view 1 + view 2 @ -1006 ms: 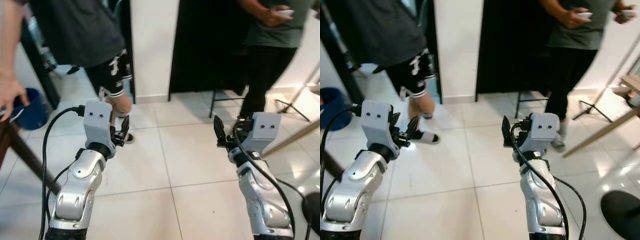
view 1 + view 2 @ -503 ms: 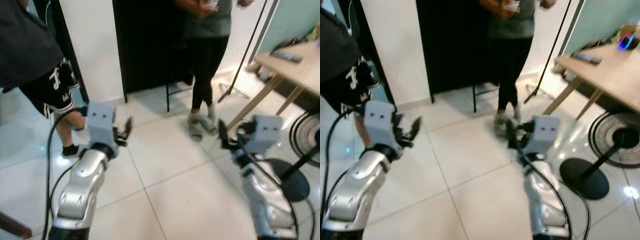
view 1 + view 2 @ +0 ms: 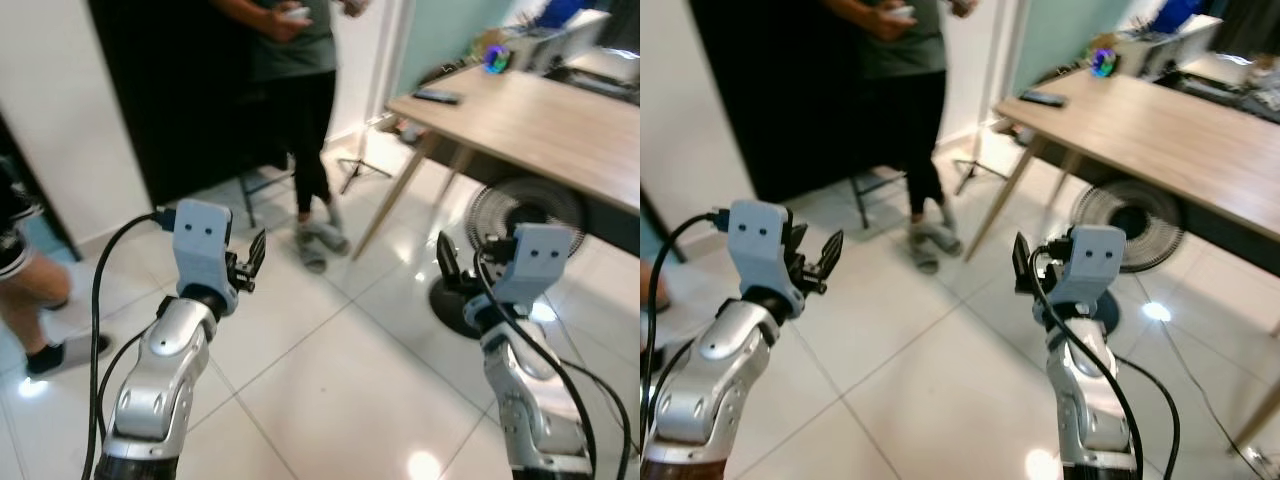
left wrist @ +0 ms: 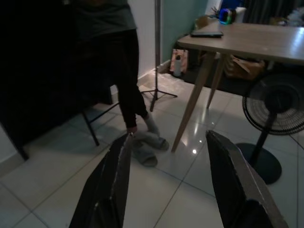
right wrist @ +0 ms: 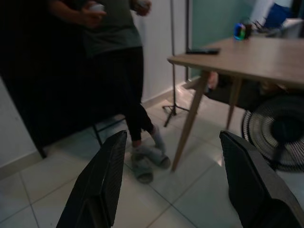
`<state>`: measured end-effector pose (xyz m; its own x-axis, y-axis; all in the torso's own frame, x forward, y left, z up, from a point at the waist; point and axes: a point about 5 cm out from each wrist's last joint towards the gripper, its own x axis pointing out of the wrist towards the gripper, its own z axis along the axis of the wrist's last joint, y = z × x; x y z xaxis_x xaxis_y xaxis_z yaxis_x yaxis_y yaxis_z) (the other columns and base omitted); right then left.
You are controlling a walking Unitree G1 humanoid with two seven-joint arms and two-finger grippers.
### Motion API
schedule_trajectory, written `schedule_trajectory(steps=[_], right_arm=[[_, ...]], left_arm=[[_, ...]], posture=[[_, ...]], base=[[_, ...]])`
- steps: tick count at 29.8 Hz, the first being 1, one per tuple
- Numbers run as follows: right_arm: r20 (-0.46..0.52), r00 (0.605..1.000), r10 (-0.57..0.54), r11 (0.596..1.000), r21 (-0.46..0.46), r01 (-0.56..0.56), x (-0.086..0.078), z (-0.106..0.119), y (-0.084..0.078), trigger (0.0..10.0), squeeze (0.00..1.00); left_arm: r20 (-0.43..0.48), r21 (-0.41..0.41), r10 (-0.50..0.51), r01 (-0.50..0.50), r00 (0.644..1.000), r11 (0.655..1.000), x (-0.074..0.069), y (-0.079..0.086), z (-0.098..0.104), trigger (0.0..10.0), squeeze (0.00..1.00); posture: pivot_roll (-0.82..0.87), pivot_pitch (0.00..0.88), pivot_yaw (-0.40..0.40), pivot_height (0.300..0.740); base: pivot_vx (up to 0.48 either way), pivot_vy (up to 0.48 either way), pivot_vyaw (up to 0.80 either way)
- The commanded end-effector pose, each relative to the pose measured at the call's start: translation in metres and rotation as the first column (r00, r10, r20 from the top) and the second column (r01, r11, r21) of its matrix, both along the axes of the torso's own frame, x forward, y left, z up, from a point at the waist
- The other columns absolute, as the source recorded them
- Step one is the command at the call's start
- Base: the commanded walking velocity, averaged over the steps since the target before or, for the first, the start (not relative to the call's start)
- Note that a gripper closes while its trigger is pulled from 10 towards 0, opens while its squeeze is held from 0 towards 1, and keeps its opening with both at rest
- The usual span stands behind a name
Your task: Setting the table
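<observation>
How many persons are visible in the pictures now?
2. One person stands by the dark doorway, near the wooden table. Another person's leg shows at the robot's far left. Others may be hidden.

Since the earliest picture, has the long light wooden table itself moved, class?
Cannot tell. The long light wooden table came into view as the whole scene shifted, floor tiles included; the camera turned.

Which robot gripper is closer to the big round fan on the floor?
Right. The right gripper is raised just beside the fan; the left gripper is across the floor, well off to its left.

Head views bright, slight motion blur; glare spots on floor tiles [image 3: 425,465]. Wrist views dim, soft, underexposed.
</observation>
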<state>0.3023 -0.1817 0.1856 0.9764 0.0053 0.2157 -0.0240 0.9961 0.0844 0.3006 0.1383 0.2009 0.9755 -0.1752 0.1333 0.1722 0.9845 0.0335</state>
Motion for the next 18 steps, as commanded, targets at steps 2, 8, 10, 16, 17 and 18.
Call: schedule_trajectory(steps=[2, 8, 10, 16, 17, 18], right_arm=[[-0.011, 1.0, -0.004, 1.0, 0.002, 0.004, -0.0003, -0.0021, -0.0017, 10.0, 0.0], [-0.011, 1.0, -0.003, 1.0, 0.0, 0.003, 0.0001, -0.0021, -0.0018, 10.0, 0.0], [-0.01, 1.0, -0.003, 1.0, -0.001, 0.003, 0.0004, -0.0017, -0.0022, 10.0, 0.0], [-0.008, 1.0, -0.001, 1.0, -0.003, 0.001, 0.001, -0.0012, -0.0023, 10.0, 0.0], [-0.007, 1.0, -0.001, 1.0, -0.003, 0.001, 0.0011, -0.0012, -0.0022, 10.0, 0.0], [-0.007, 1.0, 0.0, 1.0, -0.003, 0.0, 0.0011, -0.0012, -0.0021, 10.0, 0.0]], left_arm=[[-0.017, -0.011, -0.004, 0.004, 1.0, 1.0, 0.0004, -0.001, -0.0032, 10.0, 0.0], [-0.016, -0.012, -0.008, 0.007, 1.0, 1.0, 0.0007, -0.0015, -0.0035, 10.0, 0.0], [-0.015, -0.012, -0.009, 0.008, 1.0, 1.0, 0.0009, -0.0019, -0.0034, 10.0, 0.0], [-0.012, -0.012, -0.01, 0.01, 1.0, 1.0, 0.001, -0.0021, -0.0031, 10.0, 0.0], [-0.012, -0.012, -0.01, 0.01, 1.0, 1.0, 0.001, -0.0021, -0.0031, 10.0, 0.0], [-0.012, -0.011, -0.01, 0.009, 1.0, 1.0, 0.0009, -0.0021, -0.0032, 10.0, 0.0]], posture=[[-0.05, 0.0, 0.074, 0.74], [-0.06, 0.0, 0.074, 0.74], [-0.06, 0.0, 0.073, 0.74], [-0.06, 0.0, 0.071, 0.74], [-0.06, 0.0, 0.072, 0.74], [-0.06, 0.0, 0.072, 0.74]], base=[[0.0, 0.0, -0.8], [0.0, 0.0, -0.8], [0.0, 0.0, -0.8], [0.0, 0.0, -0.8], [0.0, 0.0, -0.8], [0.0, 0.0, -0.8]])
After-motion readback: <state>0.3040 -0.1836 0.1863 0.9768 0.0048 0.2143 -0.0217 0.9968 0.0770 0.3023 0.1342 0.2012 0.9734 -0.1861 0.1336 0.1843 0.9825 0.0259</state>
